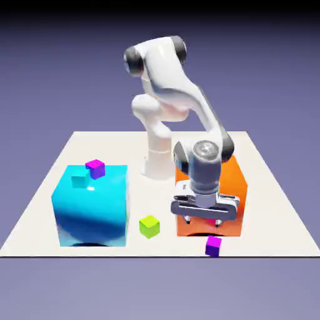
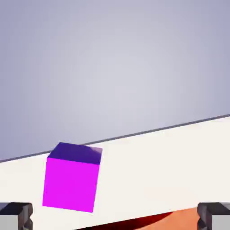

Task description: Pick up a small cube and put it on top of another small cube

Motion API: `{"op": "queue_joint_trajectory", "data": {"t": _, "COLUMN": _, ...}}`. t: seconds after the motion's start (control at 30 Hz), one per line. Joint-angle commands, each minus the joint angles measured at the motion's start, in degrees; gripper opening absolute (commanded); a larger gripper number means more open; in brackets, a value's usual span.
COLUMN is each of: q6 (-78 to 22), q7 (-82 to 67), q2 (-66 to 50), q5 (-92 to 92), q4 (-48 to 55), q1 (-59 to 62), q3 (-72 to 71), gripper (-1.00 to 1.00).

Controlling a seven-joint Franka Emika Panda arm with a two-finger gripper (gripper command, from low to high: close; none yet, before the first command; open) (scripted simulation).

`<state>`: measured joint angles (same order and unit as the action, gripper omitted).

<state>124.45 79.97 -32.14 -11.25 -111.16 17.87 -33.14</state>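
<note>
Arm bent over, tool (image 1: 205, 219) pointing down by orange block (image 1: 232, 187), fingers spread, nothing gripped. Magenta-purple cube (image 1: 214, 246): tiny, bright top, dark sides, on table (image 1: 275, 231) at near edge, toward exterior view's right. Cyan cube (image 1: 80, 178) atop big cyan block (image 1: 94, 209).

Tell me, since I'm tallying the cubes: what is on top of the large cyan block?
On the large cyan block sit a small cyan cube and, beside it, a small magenta-topped cube. They hide the surface beneath them; whether they touch, I cannot tell.
</note>
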Motion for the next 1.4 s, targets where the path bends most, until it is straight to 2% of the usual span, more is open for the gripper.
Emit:
{"op": "queue_joint_trajectory", "data": {"t": 0.0, "q6": -1.6, "q7": 1.2, "q2": -2.1, "q5": -0.4, "q4": 1.6, "q1": 0.6, "q3": -1.1, "gripper": 0.00}}
{"op": "queue_joint_trajectory", "data": {"t": 0.2, "q6": -10.7, "q7": 8.1, "q2": -13.9, "q5": -2.4, "q4": 10.7, "q1": 4.0, "q3": -7.1, "gripper": 0.00}}
{"op": "queue_joint_trajectory", "data": {"t": 0.37, "q6": -2.9, "q7": 9.2, "q2": -18.7, "q5": -5.1, "q4": 7.6, "q1": 2.1, "q3": -4.4, "gripper": 0.00}}
{"op": "queue_joint_trajectory", "data": {"t": 0.4, "q6": -2.9, "q7": 9.2, "q2": -18.7, "q5": -5.1, "q4": 7.6, "q1": 2.1, "q3": -4.4, "gripper": -1.00}}
{"op": "queue_joint_trajectory", "data": {"t": 0.53, "q6": -10.4, "q7": 8.1, "q2": -14.1, "q5": -2.5, "q4": 10.6, "q1": 3.9, "q3": -7.0, "gripper": -1.00}}
{"op": "queue_joint_trajectory", "data": {"t": 0.77, "q6": -9.2, "q7": -0.6, "q2": -0.6, "q5": 6.1, "q4": 9.1, "q1": 15.1, "q3": 7.2, "gripper": -1.00}}
{"op": "queue_joint_trajectory", "data": {"t": 1.17, "q6": -17.8, "q7": -12.8, "q2": 16.5, "q5": 21.5, "q4": 7.0, "q1": 12.4, "q3": 31.4, "gripper": -1.00}}
{"op": "queue_joint_trajectory", "data": {"t": 1.37, "q6": -20.0, "q7": -1.1, "q2": 28.8, "q5": 27.2, "q4": -2.6, "q1": 12.9, "q3": 39.7, "gripper": -1.00}}
